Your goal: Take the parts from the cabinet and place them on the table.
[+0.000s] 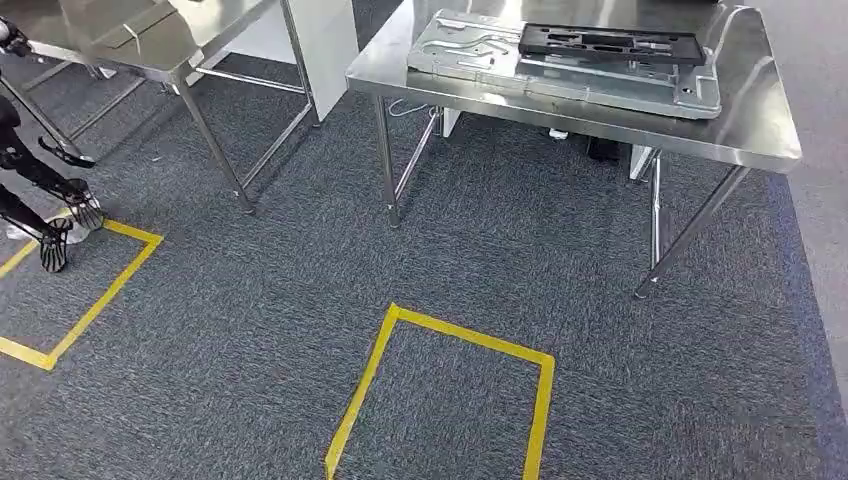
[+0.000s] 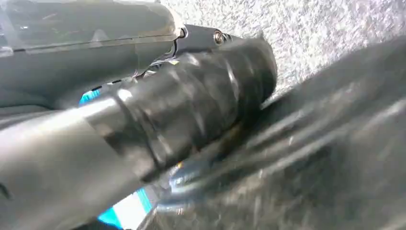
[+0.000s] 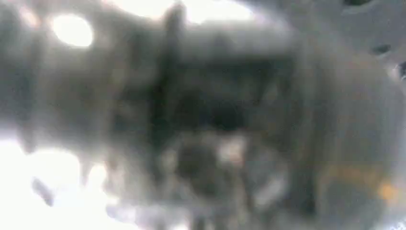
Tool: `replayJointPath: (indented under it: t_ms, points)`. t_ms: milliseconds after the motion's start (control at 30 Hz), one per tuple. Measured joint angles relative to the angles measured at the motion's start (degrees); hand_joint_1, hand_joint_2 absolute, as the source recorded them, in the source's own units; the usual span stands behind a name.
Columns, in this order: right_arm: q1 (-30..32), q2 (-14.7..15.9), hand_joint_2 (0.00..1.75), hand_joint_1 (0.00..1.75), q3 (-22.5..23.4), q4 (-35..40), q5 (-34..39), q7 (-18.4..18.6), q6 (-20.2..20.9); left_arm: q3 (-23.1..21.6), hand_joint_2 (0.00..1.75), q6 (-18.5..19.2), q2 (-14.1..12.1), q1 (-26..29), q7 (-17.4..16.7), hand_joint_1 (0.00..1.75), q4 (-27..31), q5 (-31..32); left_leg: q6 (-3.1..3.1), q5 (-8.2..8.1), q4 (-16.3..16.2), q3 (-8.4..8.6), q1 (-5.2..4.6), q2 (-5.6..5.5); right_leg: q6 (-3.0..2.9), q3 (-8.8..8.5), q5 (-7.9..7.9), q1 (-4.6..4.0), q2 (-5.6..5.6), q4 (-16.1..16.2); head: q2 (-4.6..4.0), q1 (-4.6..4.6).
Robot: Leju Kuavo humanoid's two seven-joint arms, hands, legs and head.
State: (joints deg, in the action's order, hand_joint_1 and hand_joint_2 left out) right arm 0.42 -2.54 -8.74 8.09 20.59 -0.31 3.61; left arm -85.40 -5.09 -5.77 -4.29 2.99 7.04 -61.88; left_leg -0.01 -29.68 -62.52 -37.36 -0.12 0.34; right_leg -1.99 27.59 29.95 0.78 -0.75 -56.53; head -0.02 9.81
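Lying on table (image 1: 760,120): black part (image 1: 610,43) atop metal panel (image 1: 560,75) | fingers unclear

Grey-blue carpet floor (image 1: 300,300) marked with yellow tape squares (image 1: 440,390), beneath a steel table (image 1: 760,110) and a second steel table (image 1: 160,45) well apart.

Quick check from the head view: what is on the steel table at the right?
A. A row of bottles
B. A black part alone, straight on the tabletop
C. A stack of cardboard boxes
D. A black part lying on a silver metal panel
D: the black part lies flat on top of the silver panel, which rests on the table.
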Motion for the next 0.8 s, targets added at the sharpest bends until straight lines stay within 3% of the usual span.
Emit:
replayJointPath:
  t_ms: [33,67,100,133,167,233,267,300,333,400,433,467,500,567,600,633,667,733,767,800]
  points:
    - [0.04,-0.02,0.00,0.00,0.00,0.02,0.04,-0.02,0.00,-0.04,0.00,0.02,0.00,0.01,-0.15,0.00,0.00,0.04,-0.46,-4.03,-4.43,-0.86,0.24,-0.01,-0.01,0.99,-0.72,-0.04,-0.03,-0.11,0.00,0.00]
    - [0.07,-0.02,0.00,0.00,-0.02,0.02,0.07,-0.02,0.00,-0.09,0.00,0.02,0.00,0.04,-0.22,0.00,0.00,0.07,-0.73,-6.31,-8.06,-1.38,0.36,0.00,0.00,1.81,-1.29,-0.09,-0.04,-0.20,0.00,0.02]
    - [0.13,-0.02,0.00,0.00,-0.02,0.02,0.07,-0.02,0.00,-0.13,0.00,0.02,0.00,0.04,-0.26,0.00,0.00,0.09,-1.02,-7.25,-11.36,-1.51,0.48,0.00,0.06,2.89,-1.92,-0.09,-0.05,-0.42,0.00,0.00]
    - [0.14,-0.02,0.00,0.00,-0.02,0.02,0.09,-0.02,0.00,-0.15,0.00,0.02,0.00,0.02,-0.28,0.00,0.00,0.09,-1.20,-6.25,-12.33,-0.86,0.63,0.00,0.13,3.81,-2.43,-0.08,-0.06,-0.65,0.00,0.02]
    - [0.18,-0.02,0.00,0.00,-0.02,0.02,0.09,-0.02,0.00,-0.17,0.00,0.02,0.00,-0.02,-0.28,0.00,0.00,0.11,-1.31,-3.89,-11.42,0.78,0.82,-0.01,0.25,4.88,-2.98,-0.07,0.06,-0.97,0.00,0.00]
    - [0.15,-0.02,0.00,0.00,-0.04,0.02,0.07,-0.02,0.00,-0.22,0.00,0.02,-0.02,-0.07,-0.26,0.00,0.00,0.17,-0.86,0.07,-4.57,6.60,0.87,-0.85,0.75,6.67,-3.97,-0.03,0.89,-1.74,0.00,0.00]
    - [0.03,-0.02,0.00,0.00,-0.04,0.04,0.07,-0.13,0.00,-0.22,0.00,0.02,-0.04,-0.09,-0.20,0.00,0.00,0.24,-0.33,-0.34,0.96,10.73,0.87,-2.49,0.94,7.34,-4.47,0.03,1.29,-2.10,0.00,0.02]
    - [-0.09,-0.07,0.00,0.00,-0.09,0.15,0.07,-0.20,0.09,-0.24,0.00,0.02,-0.28,-0.11,-0.09,0.00,0.00,0.43,0.26,-2.35,6.84,14.20,0.67,-3.68,1.31,7.99,-5.00,-0.28,1.68,-2.40,0.00,0.00]
    - [-0.04,-0.07,0.00,0.00,-0.15,0.18,0.07,-0.20,0.20,-0.30,0.00,0.02,-0.28,0.00,0.07,0.00,0.00,0.68,0.27,-3.13,8.64,15.03,0.70,-3.44,1.60,8.24,-5.73,-0.13,1.92,-2.31,0.00,0.00]
    - [0.04,-0.07,0.00,0.00,-0.22,0.17,0.07,-0.22,0.20,-0.35,0.00,0.02,-0.33,-0.15,0.22,0.00,0.00,0.79,0.72,-2.46,8.16,14.29,0.27,-2.64,2.31,8.61,-7.14,0.18,2.76,-1.68,0.00,0.00]
    - [0.35,-0.07,0.00,0.00,-0.24,0.15,0.07,-0.20,0.20,-0.35,0.00,0.02,-0.31,-0.11,0.24,0.00,0.00,0.83,1.21,-1.52,8.69,13.76,0.41,-2.00,2.82,8.78,-7.73,-0.25,3.32,-1.30,0.00,0.00]
    - [0.22,-0.04,0.00,0.00,-0.26,0.06,0.07,-0.22,0.20,-0.37,0.00,0.02,-0.31,-0.24,0.28,0.00,0.00,0.83,1.67,-0.70,9.14,13.31,0.89,-0.99,2.83,9.22,-6.29,0.10,2.70,-2.04,0.00,0.00]
    - [0.19,-0.02,0.00,0.00,-0.28,0.07,0.04,-0.20,0.20,-0.39,0.00,0.04,-0.28,-0.35,0.28,0.00,0.00,0.85,2.21,-0.27,9.14,12.54,0.81,-0.53,2.86,10.23,-2.76,0.06,1.83,-4.42,0.00,-0.02]
    - [0.16,-0.02,0.00,0.00,-0.33,0.07,-0.02,-0.11,0.15,-0.48,0.00,0.07,-0.35,-0.09,0.24,0.00,0.00,1.07,2.66,0.47,8.65,11.12,0.71,0.78,3.09,12.49,4.02,0.19,1.20,-12.92,0.00,-0.04]
    - [0.14,-0.02,0.00,0.00,-0.35,0.09,-0.04,-0.02,0.13,-0.50,0.00,0.07,-0.46,0.00,0.22,0.00,0.00,1.20,2.68,0.90,8.29,10.21,0.64,1.48,3.34,13.31,5.21,0.22,1.12,-17.09,0.00,-0.02]
    - [0.13,-0.02,0.00,0.00,-0.37,0.09,-0.07,0.00,-0.04,-0.50,0.00,0.13,-0.46,-0.07,0.22,0.00,0.00,1.22,2.67,1.29,7.77,9.17,0.60,2.05,3.54,13.44,4.49,0.27,1.07,-19.57,0.00,-0.02]
    - [0.10,0.00,0.00,0.00,-0.37,0.11,-0.17,0.00,-0.22,-0.52,0.00,0.18,-0.46,-0.20,0.22,0.00,0.00,1.22,2.58,1.56,7.15,8.15,0.60,2.53,3.71,12.62,2.36,0.36,1.03,-19.89,0.00,-0.02]
    - [-0.06,0.00,0.00,0.00,-0.50,0.28,-0.68,-0.24,-0.86,-0.70,0.00,0.20,-0.42,-0.40,0.22,0.00,0.00,1.27,2.27,1.93,5.54,6.17,0.69,3.45,3.87,7.44,-2.18,0.61,0.27,-14.19,0.00,-0.02]
    - [-0.19,0.00,0.00,0.00,-0.68,0.50,-1.12,-0.50,-1.23,-0.74,0.00,0.20,-0.42,-0.50,0.22,0.00,0.00,1.29,2.10,2.01,4.57,5.33,0.70,3.80,3.90,3.61,-2.29,0.71,-1.04,-9.25,0.00,-0.02]
    - [-0.38,-0.02,0.00,0.00,-0.87,0.68,-1.37,-0.90,-1.59,-0.74,0.00,0.20,-0.54,-0.52,0.22,0.00,0.00,1.29,1.77,2.03,3.79,4.52,0.30,4.23,3.98,0.85,0.78,0.38,-3.02,-4.68,0.00,-0.04]
